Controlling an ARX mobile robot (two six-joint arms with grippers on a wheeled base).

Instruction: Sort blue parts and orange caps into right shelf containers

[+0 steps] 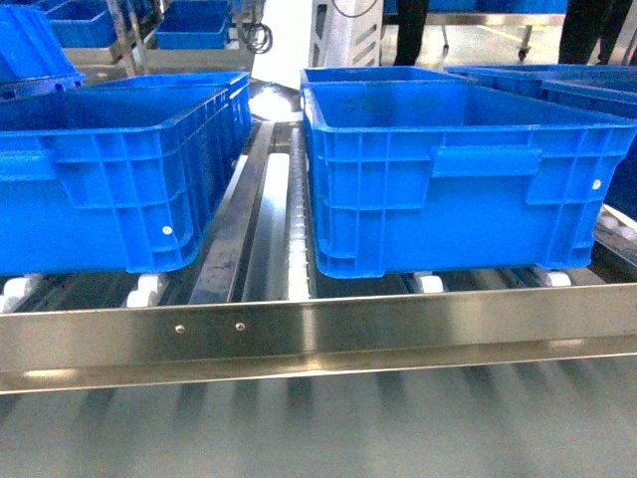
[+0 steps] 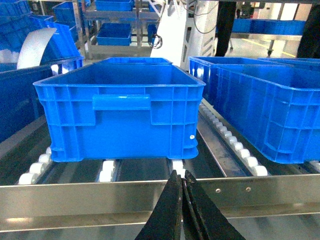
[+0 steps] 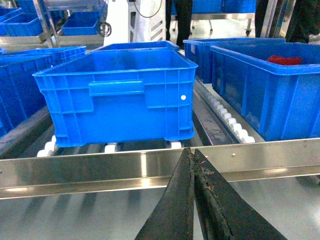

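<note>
No blue parts or orange caps are in view. Two large blue right shelf containers stand on the roller shelf in the head view, one at the left (image 1: 109, 174) and one at the right (image 1: 458, 169); neither gripper shows there. In the left wrist view my left gripper (image 2: 181, 174) is shut with nothing between its black fingers, its tips over the steel rail (image 2: 100, 197) in front of a container (image 2: 122, 112). My right gripper (image 3: 192, 151) is likewise shut and empty, pointing at another container (image 3: 117, 100) beyond the rail (image 3: 90, 170).
White rollers (image 2: 107, 170) carry the crates behind the steel front rail (image 1: 318, 334). A steel divider (image 1: 239, 224) runs between the two lanes. A further crate at the right holds something red (image 3: 285, 60). More blue crates sit on racks behind (image 2: 115, 35).
</note>
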